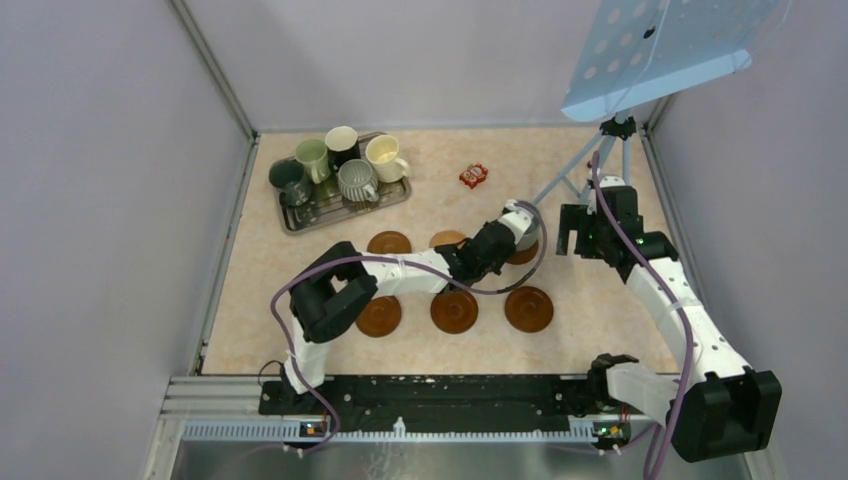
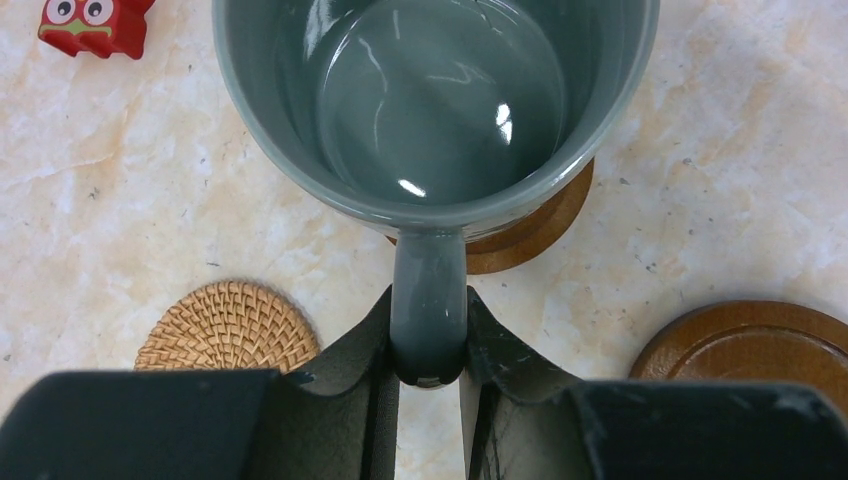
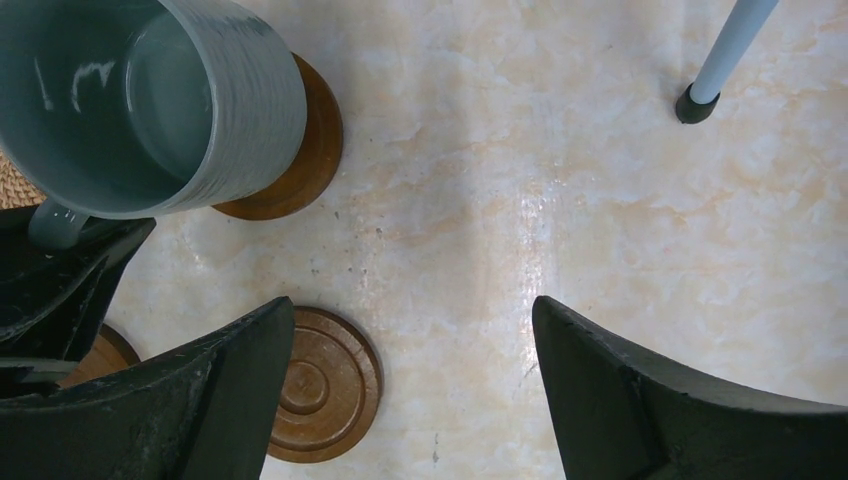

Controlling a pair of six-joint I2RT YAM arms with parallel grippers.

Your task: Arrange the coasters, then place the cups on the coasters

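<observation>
The left fingers [image 2: 345, 365] are clamped on the handle of the grey-blue mug [image 2: 440, 100], which fills the top centre of the left wrist view. The mug is upright over a dark brown coaster [image 2: 535, 225]; whether they touch is unclear. A woven tan coaster [image 2: 228, 325] lies at lower left. The right fingers [image 3: 620, 390] stand wide apart, holding nothing, above the surface [image 3: 560, 180]. Five other mugs [image 1: 357, 180] sit in the tray [image 1: 300, 222], upper left of the top view.

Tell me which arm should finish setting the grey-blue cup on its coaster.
Left. The left hand is shut on the handle of the grey-blue cup, which sits over a dark coaster. The right hand stands open and empty beside it.
</observation>
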